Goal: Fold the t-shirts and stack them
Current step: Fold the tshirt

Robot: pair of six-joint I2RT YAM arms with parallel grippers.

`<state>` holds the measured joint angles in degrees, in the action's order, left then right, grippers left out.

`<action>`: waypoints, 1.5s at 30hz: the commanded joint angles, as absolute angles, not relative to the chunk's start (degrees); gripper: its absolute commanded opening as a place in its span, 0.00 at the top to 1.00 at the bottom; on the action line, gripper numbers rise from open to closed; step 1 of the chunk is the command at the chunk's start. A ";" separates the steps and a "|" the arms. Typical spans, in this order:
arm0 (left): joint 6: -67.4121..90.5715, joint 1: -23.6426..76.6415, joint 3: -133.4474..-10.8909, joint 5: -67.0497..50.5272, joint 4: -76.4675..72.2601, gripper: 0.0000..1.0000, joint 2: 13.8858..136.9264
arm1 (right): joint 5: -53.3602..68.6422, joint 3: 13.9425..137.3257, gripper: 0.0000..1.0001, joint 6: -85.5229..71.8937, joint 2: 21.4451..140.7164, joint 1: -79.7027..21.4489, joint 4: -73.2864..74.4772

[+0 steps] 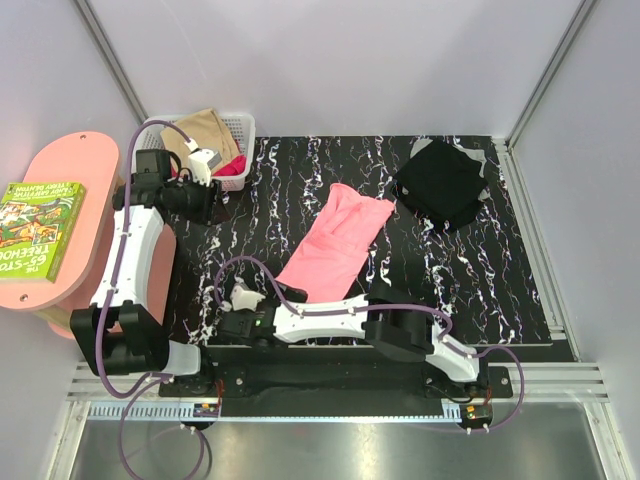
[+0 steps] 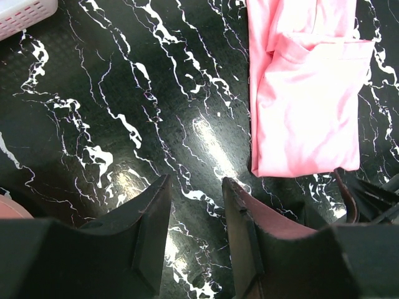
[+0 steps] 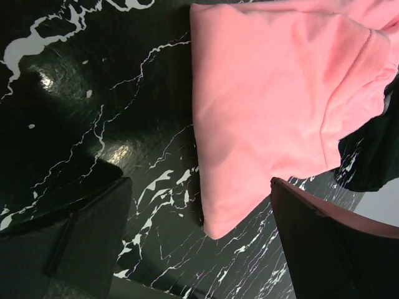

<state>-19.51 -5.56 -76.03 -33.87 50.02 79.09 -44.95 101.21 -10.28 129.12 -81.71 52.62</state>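
Note:
A salmon pink t-shirt (image 1: pixel 335 250) lies folded into a long strip in the middle of the black marbled table (image 1: pixel 300 170). My right gripper (image 1: pixel 238 305) hovers low by its near left corner, open wide. The shirt's corner (image 3: pixel 274 106) shows beyond the jaws, with nothing between them (image 3: pixel 201 187). My left gripper (image 1: pixel 218 208) is over bare table beside the basket, its jaws (image 2: pixel 196 187) apart and empty, with the pink t-shirt (image 2: pixel 305 106) to its right. A folded black t-shirt (image 1: pixel 440 182) rests at the far right. Tan (image 1: pixel 205 128) and magenta (image 1: pixel 232 168) t-shirts sit in the basket.
The white mesh basket (image 1: pixel 240 125) stands at the table's far left corner; its corner shows in the left wrist view (image 2: pixel 25 12). A pink side table (image 1: pixel 70 160) with a green book (image 1: pixel 40 225) stands left of the table. Grey walls enclose the back and sides.

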 commanded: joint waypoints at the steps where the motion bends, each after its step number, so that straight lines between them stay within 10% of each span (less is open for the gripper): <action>1: -20.04 -5.54 -76.11 -36.04 48.34 0.57 77.43 | -45.43 103.27 0.00 -12.39 130.33 -81.74 54.58; 27: -19.95 -5.54 -76.20 -36.39 48.16 0.56 77.34 | -43.33 94.75 0.00 -13.36 134.56 -77.17 45.35; 39: -20.21 -5.54 -76.73 -36.56 48.16 0.56 76.73 | -33.23 92.38 0.22 -15.55 136.41 -76.47 42.01; 45: -20.21 -5.54 -76.64 -37.09 48.08 0.56 76.64 | -23.39 89.04 0.50 -16.96 133.33 -72.96 38.85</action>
<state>-19.64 -5.56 -75.59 -34.68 50.02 78.81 -45.34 94.65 -11.33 129.08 -76.58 43.62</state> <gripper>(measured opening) 0.438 0.520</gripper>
